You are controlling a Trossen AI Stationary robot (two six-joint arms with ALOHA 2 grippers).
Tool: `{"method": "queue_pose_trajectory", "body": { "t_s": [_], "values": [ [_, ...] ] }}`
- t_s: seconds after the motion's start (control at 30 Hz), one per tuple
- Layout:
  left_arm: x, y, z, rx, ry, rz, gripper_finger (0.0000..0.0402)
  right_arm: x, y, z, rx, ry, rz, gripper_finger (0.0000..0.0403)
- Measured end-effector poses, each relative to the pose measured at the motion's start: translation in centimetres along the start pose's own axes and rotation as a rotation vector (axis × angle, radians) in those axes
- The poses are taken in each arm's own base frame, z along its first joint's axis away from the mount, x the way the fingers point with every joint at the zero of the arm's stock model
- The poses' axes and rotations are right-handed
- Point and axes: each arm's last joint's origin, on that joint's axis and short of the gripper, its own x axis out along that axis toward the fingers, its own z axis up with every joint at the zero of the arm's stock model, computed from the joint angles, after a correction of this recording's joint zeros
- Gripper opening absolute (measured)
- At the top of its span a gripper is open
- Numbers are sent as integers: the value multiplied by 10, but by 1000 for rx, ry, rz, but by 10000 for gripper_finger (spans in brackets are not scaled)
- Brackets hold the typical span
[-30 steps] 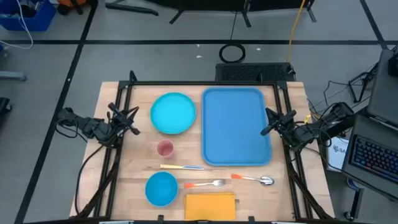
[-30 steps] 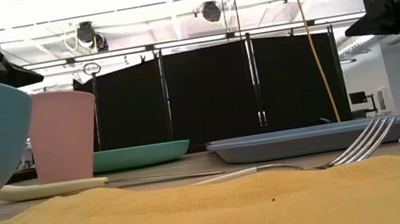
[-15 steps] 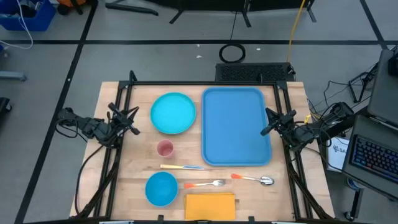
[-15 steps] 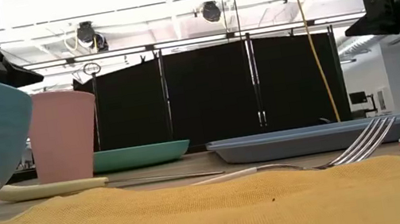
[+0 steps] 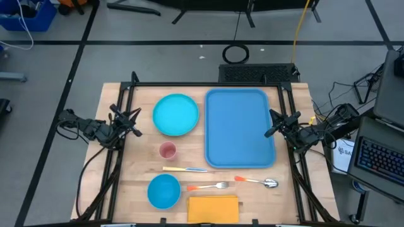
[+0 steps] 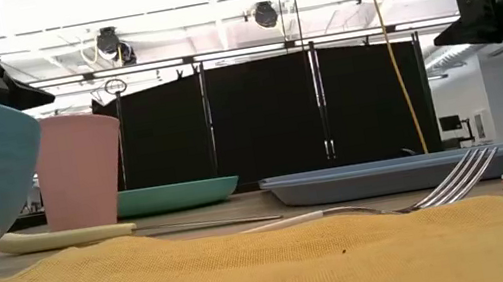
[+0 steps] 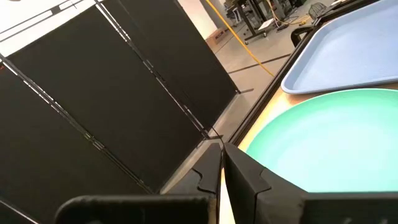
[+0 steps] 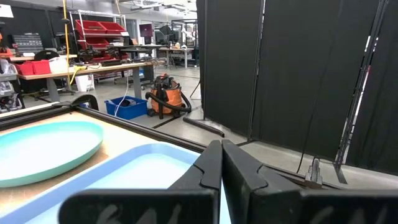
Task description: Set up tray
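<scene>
- Your right gripper [image 5: 275,122] is pinched shut on nothing, its tips hanging over the right rim of the tray [image 5: 238,129], arm reaching in from the table's right edge.
- Tray lies flat at the table's right rear, just beside the turquoise plate [image 5: 175,115].
- Your left gripper [image 5: 134,122] is likewise closed and empty, raised near the plate's left side, arm entering from the left edge.
- Spoon [image 5: 257,181] and fork [image 5: 207,186] lie in front of the tray.
</scene>
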Motion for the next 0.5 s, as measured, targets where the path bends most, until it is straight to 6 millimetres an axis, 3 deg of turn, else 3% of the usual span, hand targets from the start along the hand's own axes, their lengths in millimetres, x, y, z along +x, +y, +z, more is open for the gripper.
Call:
{"method": "queue_pose_trajectory", "body": {
  "t_s": [0.5],
  "values": [
    [0,0,0,0,0,0,24,0,0,1,35,-1,0,0]
  ]
}}
